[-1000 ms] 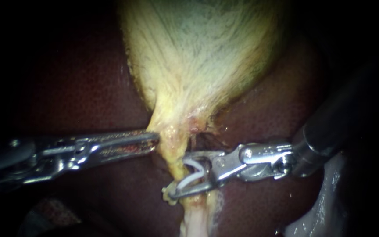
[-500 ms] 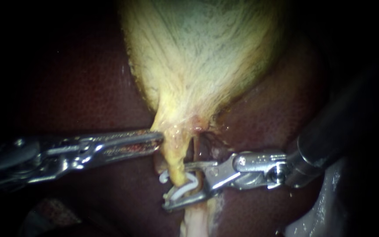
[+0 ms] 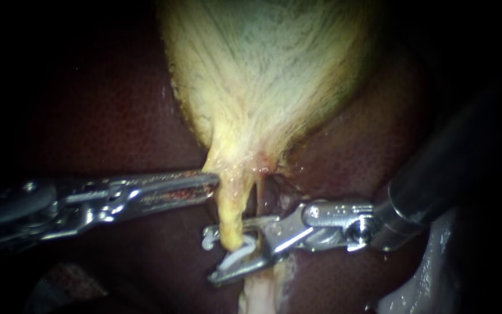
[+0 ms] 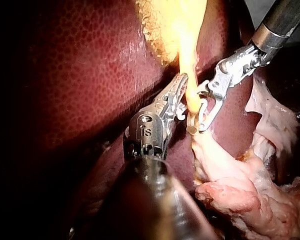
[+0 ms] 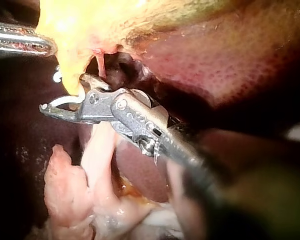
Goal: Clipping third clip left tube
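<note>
Two instruments: end effector of right instrument [image 3: 226,253] holds white clip [image 3: 207,239] astride left tube [image 3: 232,214]; that of left instrument [image 3: 209,183] closed, holding yellow tissue at top of tube.

Hidden behind the yellow tube [image 3: 230,212]: much of the white clip [image 3: 207,239] carried in the right instrument [image 3: 223,254]. Cut off at the endoscope view's left edge: the left instrument [image 3: 213,183]. Blurred in the right wrist view: the near shaft. Lost in darkness: the liver [image 3: 117,116] margins.
</note>
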